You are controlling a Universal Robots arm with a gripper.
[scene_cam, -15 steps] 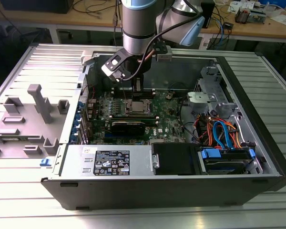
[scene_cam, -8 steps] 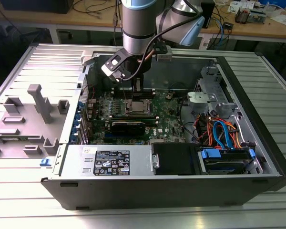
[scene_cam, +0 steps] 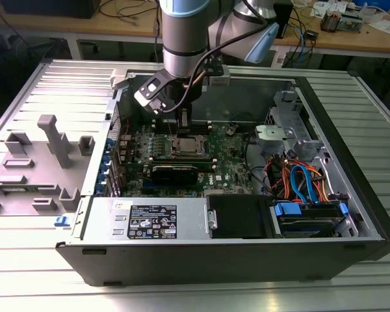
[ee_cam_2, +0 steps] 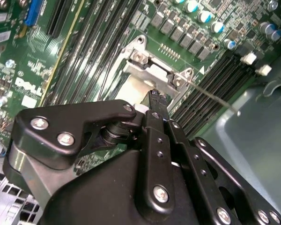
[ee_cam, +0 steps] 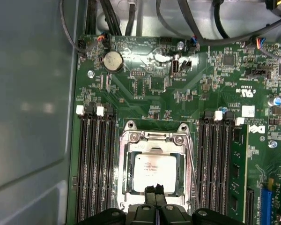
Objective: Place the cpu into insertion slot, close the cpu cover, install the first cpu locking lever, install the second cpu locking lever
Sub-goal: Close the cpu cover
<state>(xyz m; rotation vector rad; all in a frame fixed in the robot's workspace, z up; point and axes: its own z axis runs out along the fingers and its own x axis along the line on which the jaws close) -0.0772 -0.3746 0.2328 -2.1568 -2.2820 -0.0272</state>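
The cpu (ee_cam: 154, 171), a dull silver square, lies in the insertion slot (ee_cam: 123, 206) on the green motherboard (ee_cam: 145, 93). The cpu cover (ee_cam: 128, 164) lies flat around it, the chip showing through its window. A thin wire locking lever (ee_cam: 193, 159) runs along one side of the socket; in the second wrist view this lever (ee_cam_2: 215, 96) sticks out over the memory slots. My gripper (ee_cam: 154, 188) hangs just above the socket's edge, its two fingertips pressed together with nothing between them. In the exterior view the gripper (scene_cam: 184, 121) sits over the socket (scene_cam: 185, 145).
Long black memory slots (ee_cam: 96, 164) flank the socket on both sides. A black heatsink block (scene_cam: 174, 172) lies near the socket, and a power supply (scene_cam: 149, 218) beyond it. A drive cage with coloured cables (scene_cam: 299, 182) is at the exterior view's right. A grey fixture (scene_cam: 49, 140) stands at its left.
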